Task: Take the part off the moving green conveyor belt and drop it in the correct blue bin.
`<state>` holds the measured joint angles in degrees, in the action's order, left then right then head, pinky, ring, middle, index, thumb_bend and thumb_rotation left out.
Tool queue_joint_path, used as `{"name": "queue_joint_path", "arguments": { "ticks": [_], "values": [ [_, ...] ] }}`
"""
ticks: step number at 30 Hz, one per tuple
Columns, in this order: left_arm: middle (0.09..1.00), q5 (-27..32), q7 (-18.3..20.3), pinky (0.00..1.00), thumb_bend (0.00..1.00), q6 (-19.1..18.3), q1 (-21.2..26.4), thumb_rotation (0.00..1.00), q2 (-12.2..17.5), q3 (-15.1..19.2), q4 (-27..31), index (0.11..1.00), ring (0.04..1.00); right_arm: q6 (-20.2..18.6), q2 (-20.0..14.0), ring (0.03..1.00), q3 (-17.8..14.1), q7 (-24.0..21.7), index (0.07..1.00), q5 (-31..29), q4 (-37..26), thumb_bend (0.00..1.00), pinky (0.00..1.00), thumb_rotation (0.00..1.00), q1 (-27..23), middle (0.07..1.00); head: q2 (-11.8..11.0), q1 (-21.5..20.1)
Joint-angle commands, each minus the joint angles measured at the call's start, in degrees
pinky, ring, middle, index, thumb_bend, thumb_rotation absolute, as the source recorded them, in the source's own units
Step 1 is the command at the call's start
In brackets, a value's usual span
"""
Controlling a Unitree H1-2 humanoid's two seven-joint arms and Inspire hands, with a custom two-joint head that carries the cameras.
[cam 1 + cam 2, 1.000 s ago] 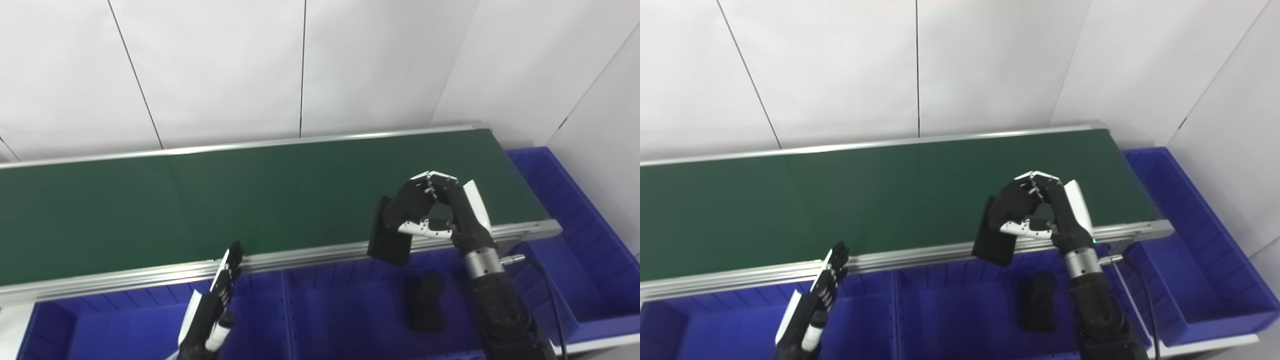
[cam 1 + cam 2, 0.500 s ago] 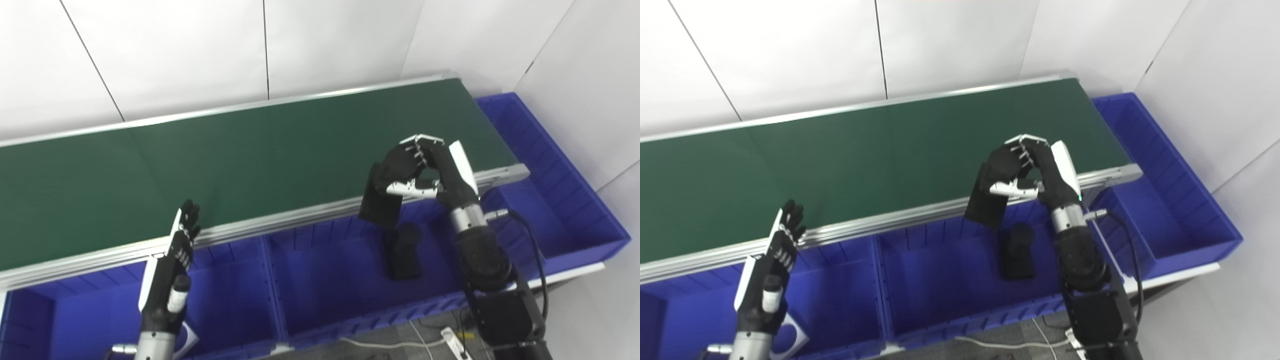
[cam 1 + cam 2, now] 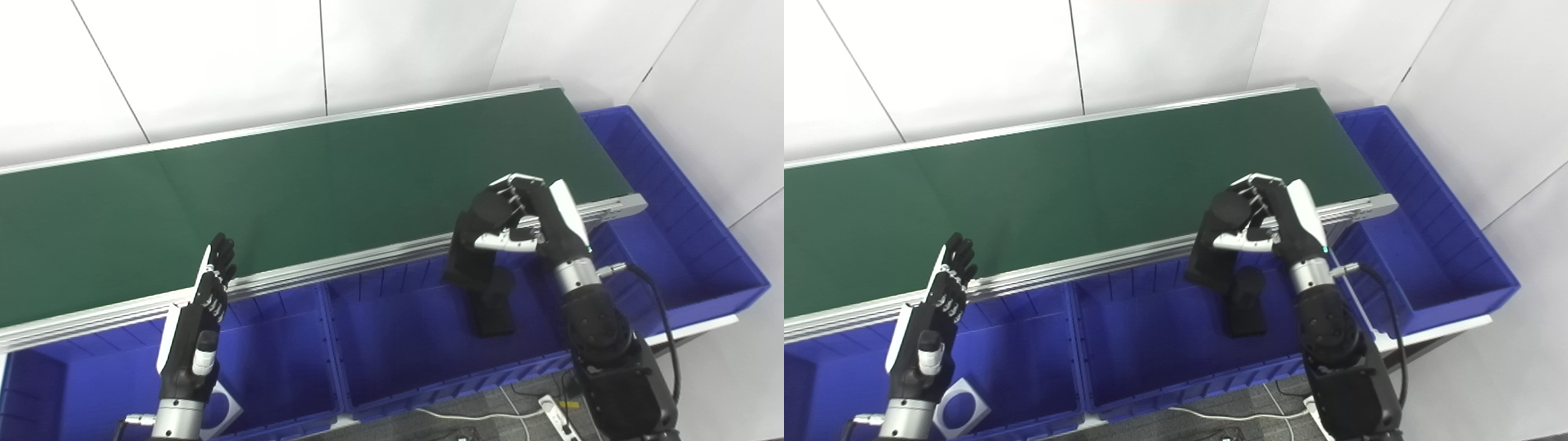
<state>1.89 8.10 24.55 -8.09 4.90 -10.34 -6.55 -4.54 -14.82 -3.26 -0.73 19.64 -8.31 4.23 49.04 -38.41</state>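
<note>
My right hand [image 3: 520, 211] is shut on a black block-shaped part [image 3: 470, 260], which hangs from its fingers over the middle blue bin [image 3: 398, 343], just past the near rail of the green conveyor belt [image 3: 275, 190]. A second black part [image 3: 490, 309] lies on that bin's floor, right below the held one. My left hand [image 3: 199, 318] is open, fingers pointing forward, over the left blue bin [image 3: 275, 367] and holding nothing. No part shows on the belt surface.
A white square plate with a round hole [image 3: 958, 409] lies in the left bin. Another blue bin [image 3: 680, 245] stands at the belt's right end. White wall panels rise behind the belt. A cable and power strip [image 3: 551, 407] lie on the floor below.
My right hand has carried the black part off the belt's edge, down and toward me over the middle bin. The camera has tilted down, shifting the whole picture. The left hand stays open.
</note>
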Motion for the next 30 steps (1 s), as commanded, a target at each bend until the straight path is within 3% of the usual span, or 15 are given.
{"name": "queue_joint_path", "arguments": {
  "ticks": [1, 11, 19, 30],
  "values": [
    [0.991, -0.2, 0.3, 0.99, 0.99, 1.3, 0.7, 1.00, -0.4, 0.3, 1.9, 1.000, 1.000, -0.3, 0.0, 0.321, 0.2, 0.1, 0.520, 0.2, -2.7, 0.52, 0.26, 0.00, 0.1, 0.421, -0.2, 0.5],
    [0.991, 0.1, 0.4, 1.00, 1.00, 1.6, 1.3, 1.00, -0.7, 0.7, 1.0, 1.000, 1.000, 2.0, 2.0, 0.392, 3.3, 2.7, 0.502, 3.5, -0.8, 0.53, 0.34, 0.00, 2.6, 0.443, -1.0, 1.6],
    [0.998, -0.3, 0.5, 1.00, 0.98, 1.9, 1.5, 1.00, -0.6, 0.9, 0.5, 1.000, 1.000, 2.3, 3.9, 0.333, 4.6, 4.8, 0.510, 5.2, 0.4, 0.52, 0.27, 0.00, 4.4, 0.424, -1.1, 2.0],
    [0.995, -1.7, -0.2, 0.99, 0.97, 2.0, 1.6, 1.00, -0.8, 1.2, 0.4, 1.000, 1.000, 6.7, 4.1, 0.324, 6.0, 8.6, 0.510, 6.3, 7.9, 0.52, 0.25, 0.00, 5.3, 0.420, -1.0, 2.7]
  ]
}}
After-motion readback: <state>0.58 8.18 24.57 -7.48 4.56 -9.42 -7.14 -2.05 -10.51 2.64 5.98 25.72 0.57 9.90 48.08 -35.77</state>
